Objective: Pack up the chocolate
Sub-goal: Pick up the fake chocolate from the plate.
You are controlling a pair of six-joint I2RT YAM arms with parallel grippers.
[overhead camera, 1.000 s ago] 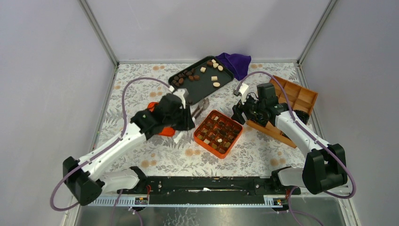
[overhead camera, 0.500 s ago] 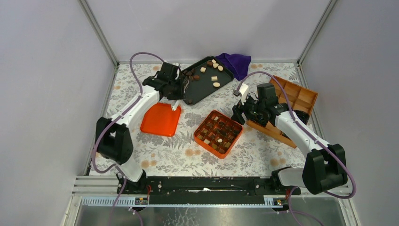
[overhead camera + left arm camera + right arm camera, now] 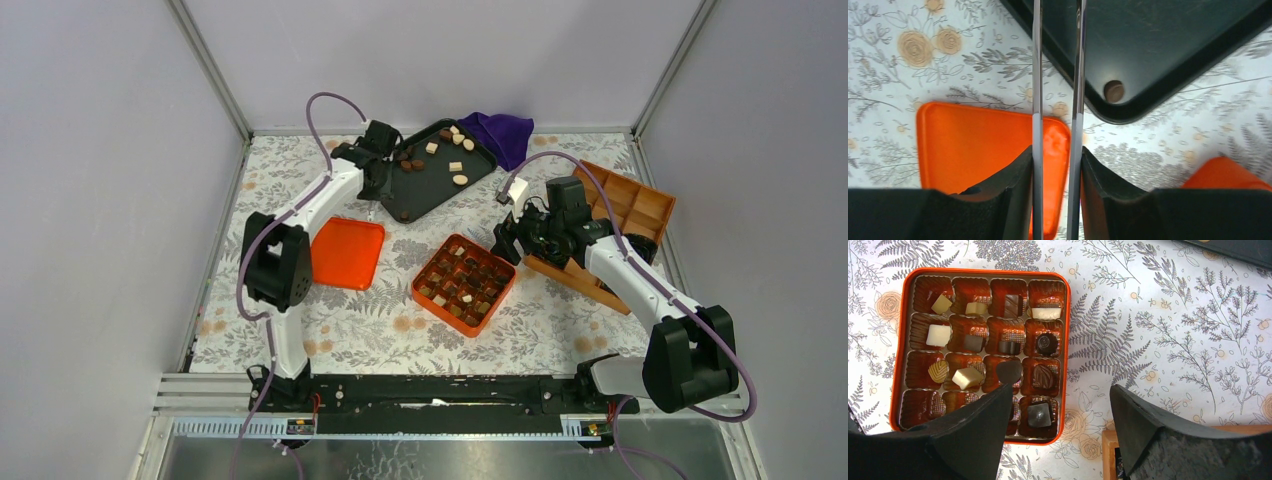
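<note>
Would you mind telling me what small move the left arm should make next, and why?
Probably move the left gripper to the brown chocolates in the far left part of the black tray. Its thin tongs hover narrowly apart and empty close to those pieces, and the orange box has unfilled cells.

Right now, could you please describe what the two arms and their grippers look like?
Both arms have white link shells with black joint housings and a purple cable looping along each. The left gripper carries long, thin silver metal tongs set in black mounts. The right gripper has broad, matte black wedge-shaped jaws.
</note>
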